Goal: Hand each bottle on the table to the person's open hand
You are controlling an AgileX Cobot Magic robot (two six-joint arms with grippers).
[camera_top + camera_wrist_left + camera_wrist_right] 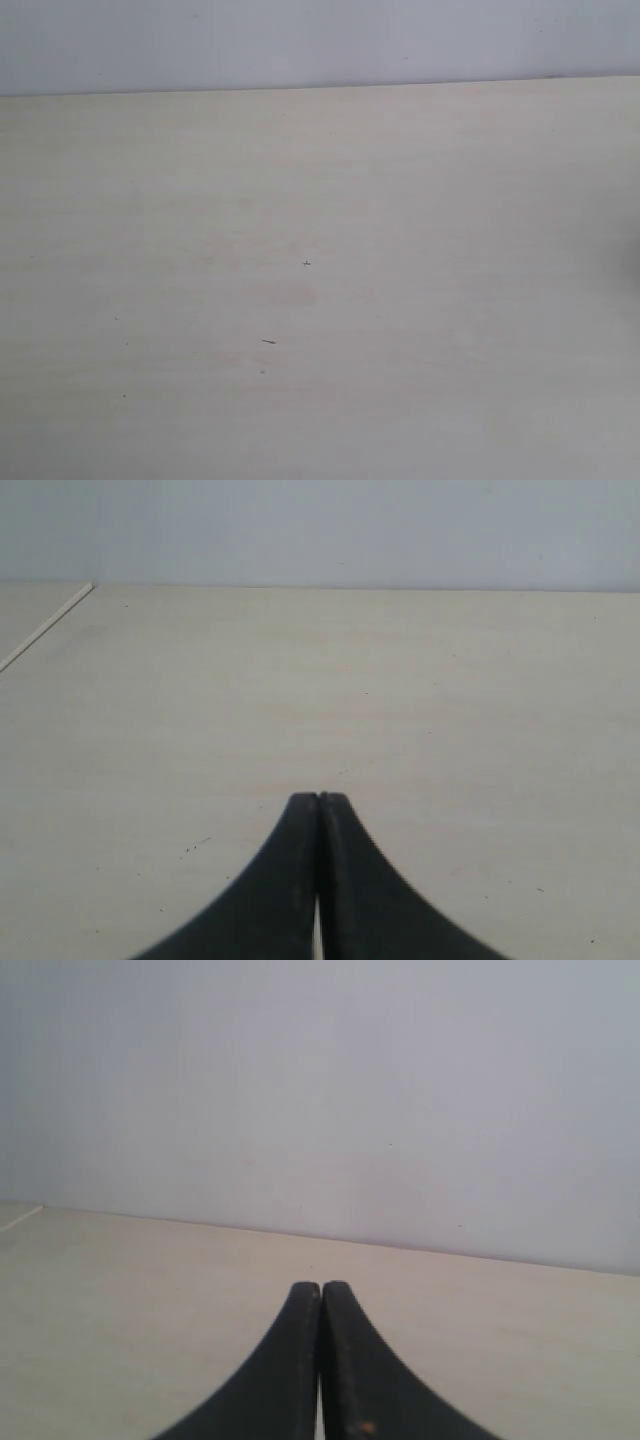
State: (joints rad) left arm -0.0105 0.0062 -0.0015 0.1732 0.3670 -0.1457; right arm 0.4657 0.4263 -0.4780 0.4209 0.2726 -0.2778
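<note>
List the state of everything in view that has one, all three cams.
left gripper: shut, fingers touching, nothing held.
right gripper: shut, fingers touching, nothing held.
table: level, a few dark specks on it.
bottles, person's hand: not in view.

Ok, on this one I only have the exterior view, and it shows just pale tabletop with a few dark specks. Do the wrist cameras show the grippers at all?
Observer: Yes. The left wrist view shows the left gripper, fingertips pressed together with nothing between them.
Operator: And the other arm?
Observer: The right gripper is shut and empty too, pointing over the table toward the pale wall.
Operator: Anything else in there?
Observer: The left wrist view has a thin line across the table, a seam or an edge; I cannot tell which.
</note>
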